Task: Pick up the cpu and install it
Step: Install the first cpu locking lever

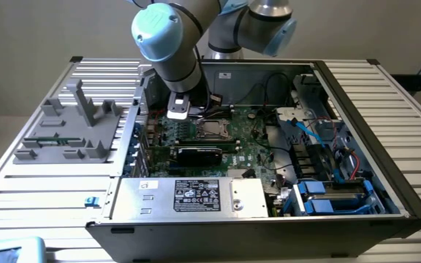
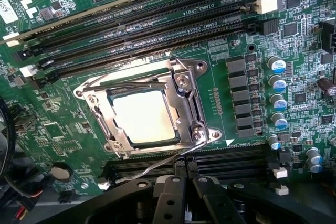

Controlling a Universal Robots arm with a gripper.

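With the cpu seated under the socket frame, the fingers, pressed together and empty, must avoid snagging the lever wire.

The arm was cut off by the exterior view's upper edge, so its base could not be seen. In that view the socket was too small for its contents to be told, and the print on the power supply label could not be read. The desk was cut off at both sides. A blue object, near and on the exterior view's left, was cropped and could not be identified. In the wrist view the cpu was washed out by glare, its markings lost, and the claw was cut off by the picture's edge.
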